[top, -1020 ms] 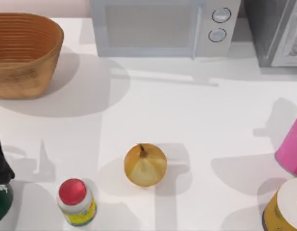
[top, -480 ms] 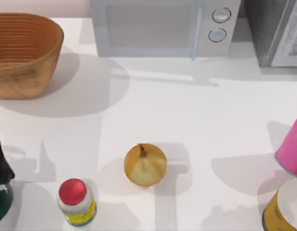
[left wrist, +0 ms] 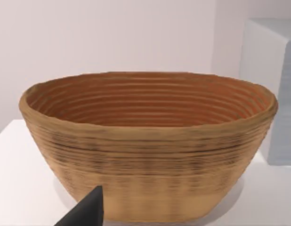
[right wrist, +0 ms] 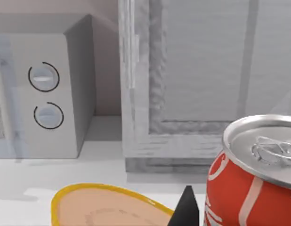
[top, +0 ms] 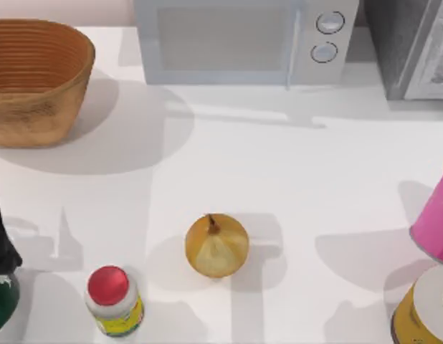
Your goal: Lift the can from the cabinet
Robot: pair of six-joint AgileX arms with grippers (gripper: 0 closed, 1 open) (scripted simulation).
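The can (right wrist: 251, 176) is red with a silver top and looms close in the right wrist view. A dark fingertip (right wrist: 185, 209) of my right gripper points up just beside it; whether it touches the can is unclear. Behind the can stands the cabinet (right wrist: 202, 75), its pale white-framed door closed, and the can is outside it. From above, the cabinet (top: 411, 46) is the dark grey speckled box at the table's far right corner. A dark fingertip (left wrist: 89, 212) of my left gripper shows low in front of the wicker basket (left wrist: 150, 141).
A white microwave (top: 243, 39) stands at the back, left of the cabinet. The basket (top: 35, 79) sits far left. An onion (top: 216, 246) lies mid-front, with a red-capped bottle (top: 112, 301) to its left. A pink container (top: 433, 218) and a yellow roll (top: 426, 308) crowd the right edge.
The shadow on the right side of the table has shrunk back toward the right edge. No object on the table has moved.
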